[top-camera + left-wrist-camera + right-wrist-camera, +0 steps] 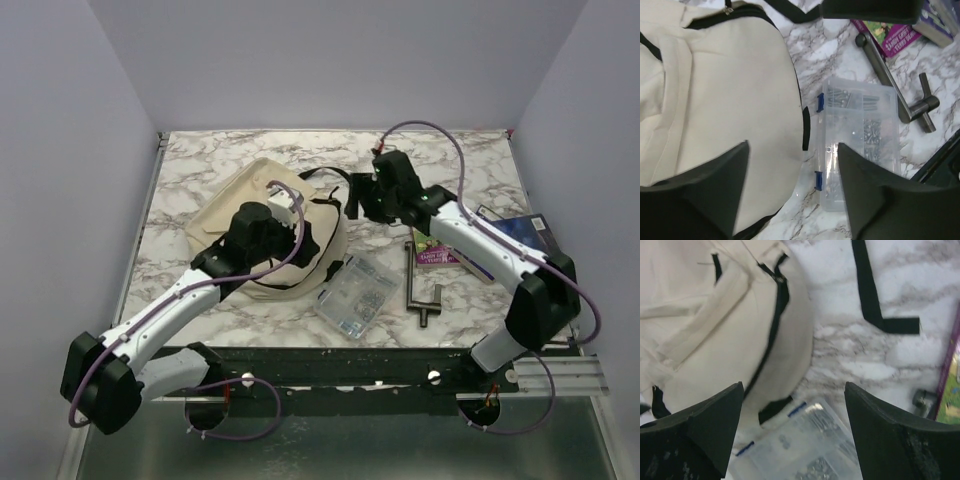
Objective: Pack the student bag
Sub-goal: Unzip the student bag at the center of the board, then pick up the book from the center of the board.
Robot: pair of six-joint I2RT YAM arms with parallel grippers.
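Student bag [230, 200] lies flat on the marble table [200, 150], left of centre, and looks limp, with a black strap [867, 290] trailing off its far-right side. Left gripper [792, 185] hovers over the bag's near-right edge with jaws wide apart and nothing between them; under the gap are bag fabric and the box rim. Right gripper [795, 432] hangs above the bag's right side, also spread wide and empty. Loose items all sit outside the bag. The clear plastic box [355, 295] of small screws is touching or just beside its near-right edge. A metal T-handle tool [420, 285] lies further right of the bag, past the box. A purple-green book [437, 250] lies right of the bag beyond the tool, and a blue book [522, 232] is right next to it on the right, partly under the right arm. The black zip line [775, 310] runs down the bag's side with a puller at its top. No opening is visible, and I cannot tell if any compartment is unzipped. Judgement: packing is at an early step, with neither arm holding anything and the contents not yet in. The next move probably calls for getting the bag open, one arm pinning the fabric while the other takes the zip puller. If it is open already, the box is the nearest item to grab. Risk: soft fabric bunching, and the small puller being hard to pinch.
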